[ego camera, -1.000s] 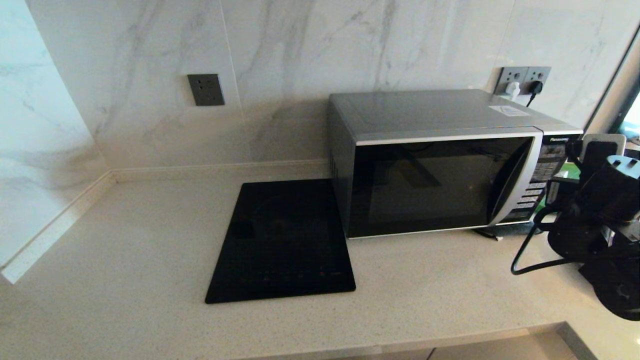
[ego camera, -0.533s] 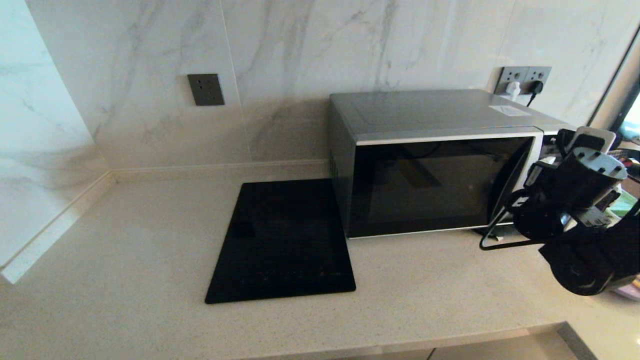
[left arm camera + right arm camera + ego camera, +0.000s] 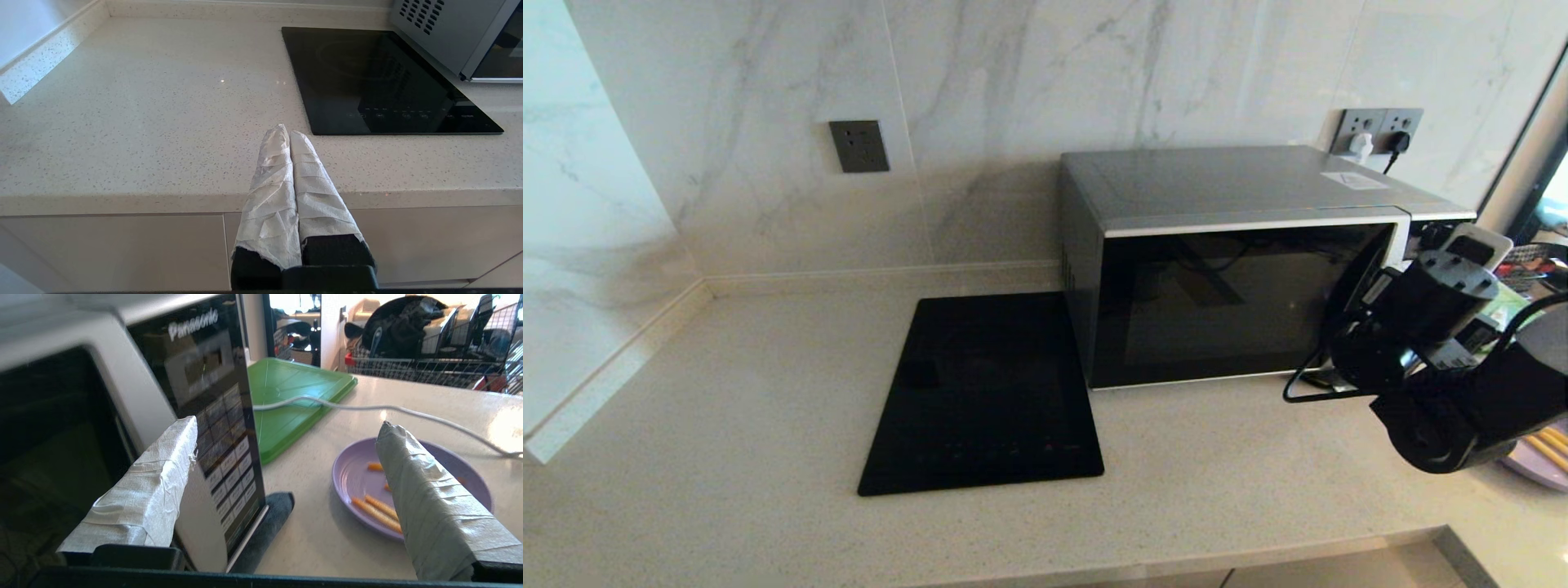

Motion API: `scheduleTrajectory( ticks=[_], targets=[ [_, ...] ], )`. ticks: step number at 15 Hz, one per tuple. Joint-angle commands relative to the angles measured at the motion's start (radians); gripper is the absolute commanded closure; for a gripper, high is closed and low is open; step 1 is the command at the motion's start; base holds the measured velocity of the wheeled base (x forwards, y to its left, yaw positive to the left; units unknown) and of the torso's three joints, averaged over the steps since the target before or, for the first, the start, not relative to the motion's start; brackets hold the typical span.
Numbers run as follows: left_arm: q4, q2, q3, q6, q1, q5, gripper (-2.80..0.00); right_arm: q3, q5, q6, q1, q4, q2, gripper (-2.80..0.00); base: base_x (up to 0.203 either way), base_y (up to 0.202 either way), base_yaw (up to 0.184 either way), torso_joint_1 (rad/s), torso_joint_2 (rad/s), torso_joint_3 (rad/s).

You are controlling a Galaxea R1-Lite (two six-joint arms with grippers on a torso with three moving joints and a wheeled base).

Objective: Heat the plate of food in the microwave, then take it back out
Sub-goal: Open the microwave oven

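Note:
The silver-and-black microwave (image 3: 1225, 294) stands on the counter with its dark glass door closed. My right gripper (image 3: 288, 422) is open at the microwave's right front corner. One taped finger (image 3: 155, 477) lies against the curved silver handle (image 3: 1360, 286). The other finger (image 3: 425, 490) hangs over the plate of food (image 3: 359, 473), a lilac plate with orange-tan sticks (image 3: 376, 512). The button panel (image 3: 222, 457) sits between the two fingers. In the head view only part of the plate shows, behind the right arm (image 3: 1429, 343). My left gripper (image 3: 289, 131) is shut and empty, low before the counter's front edge.
A flat black cooktop (image 3: 984, 392) lies left of the microwave. Right of the microwave are a green board (image 3: 286, 396) and a white cable (image 3: 408, 412) running across the counter. Wall sockets (image 3: 1376, 126) sit behind it. The counter's front edge (image 3: 1094, 563) is near.
My right arm has swung left and forward to the microwave's handle side, uncovering part of the plate at the right edge. The microwave door has stayed closed.

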Motion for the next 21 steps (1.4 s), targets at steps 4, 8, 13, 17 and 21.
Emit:
scheduleTrajectory(
  ticks=[4, 8, 13, 17, 21],
  targets=[
    [-0.001, 0.002, 0.000, 0.000, 0.001, 0.000, 0.00, 0.077, -0.010, -0.004, 0.066, -0.015, 0.002, -2.80, 0.000, 0.000, 0.000, 0.000, 0.00, 0.000],
    [-0.001, 0.002, 0.000, 0.000, 0.001, 0.000, 0.00, 0.079, -0.018, -0.007, 0.090, -0.015, 0.026, -2.80, 0.000, 0.000, 0.000, 0.000, 0.00, 0.000],
    [-0.001, 0.002, 0.000, 0.000, 0.001, 0.000, 0.00, 0.021, -0.019, -0.013, 0.087, -0.014, 0.112, -2.80, 0.000, 0.000, 0.000, 0.000, 0.00, 0.000],
    [-0.001, 0.002, 0.000, 0.000, 0.001, 0.000, 0.00, -0.054, -0.019, -0.022, 0.079, -0.014, 0.170, -2.80, 0.000, 0.000, 0.000, 0.000, 0.00, 0.000],
    [-0.001, 0.002, 0.000, 0.000, 0.001, 0.000, 0.00, -0.101, -0.021, -0.041, 0.044, -0.016, 0.205, -2.80, 0.000, 0.000, 0.000, 0.000, 0.00, 0.000]
  ],
)
